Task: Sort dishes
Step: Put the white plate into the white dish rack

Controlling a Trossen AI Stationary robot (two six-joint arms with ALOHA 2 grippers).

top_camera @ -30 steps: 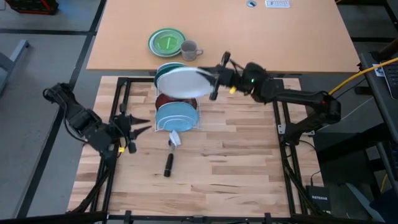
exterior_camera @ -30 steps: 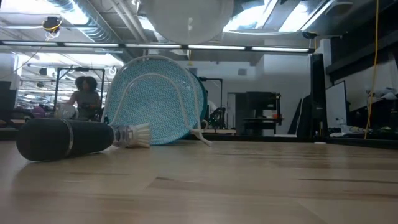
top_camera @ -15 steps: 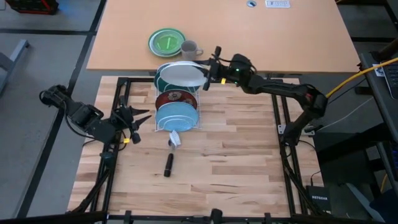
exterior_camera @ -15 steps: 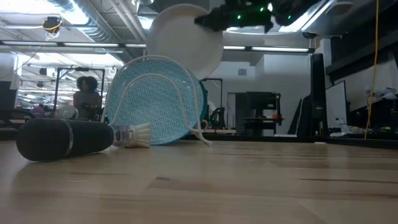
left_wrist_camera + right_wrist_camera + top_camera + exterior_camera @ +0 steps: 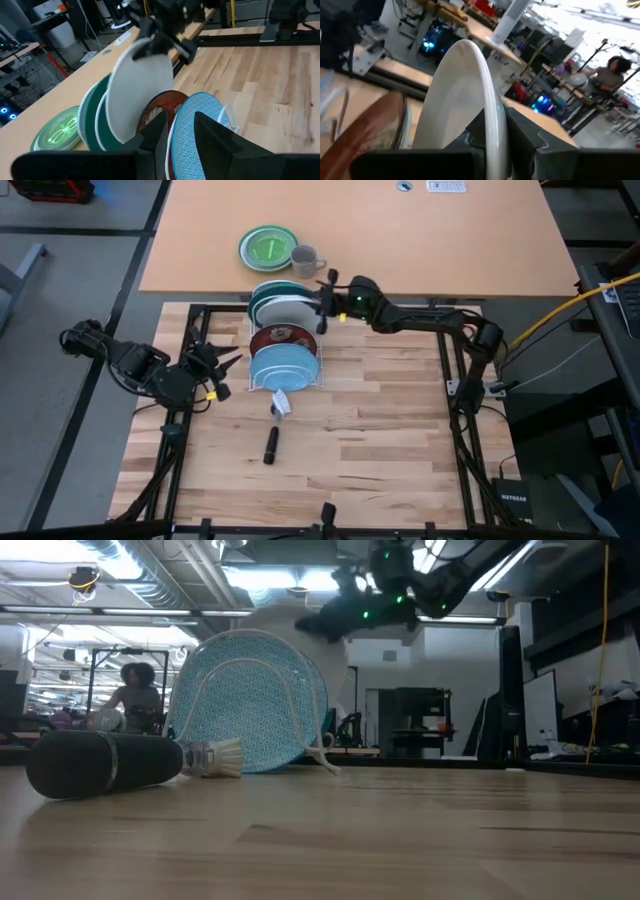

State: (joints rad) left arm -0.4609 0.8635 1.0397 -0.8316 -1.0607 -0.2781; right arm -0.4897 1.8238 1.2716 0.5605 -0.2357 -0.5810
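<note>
A white wire rack [image 5: 318, 376] holds the plain teal plate [image 5: 262, 294] at its far end. The dark red patterned plate [image 5: 283, 338] and the light blue speckled plate [image 5: 284, 364] stand nearer, all on edge. My right gripper [image 5: 322, 302] is shut on the plain white plate [image 5: 288, 307]. That plate stands between the teal plate [image 5: 92, 120] and the dark red plate [image 5: 156, 106]. My left gripper [image 5: 226, 364] is open and empty, left of the rack. My right gripper pinches the white plate's rim [image 5: 492, 117] between its two fingers, one on each face. It holds the plate's upper right side [image 5: 150, 47] and comes from the table's right, nearly level. The plate stands nearly upright; its lower edge is hidden between the neighbouring plates.
A smaller bright green plate [image 5: 267, 247] and a grey mug [image 5: 305, 259] sit on the far tan table. A dark cylinder [image 5: 270, 444] and a small white object [image 5: 281, 402] lie near the rack. A person [image 5: 135, 695] shows in the room beyond.
My right gripper has gone toward the table's left and far edge and down to the rack. It has carried the white plate, which has tipped from a steep slant to nearly upright. The plate has sunk between the teal and dark red plates.
</note>
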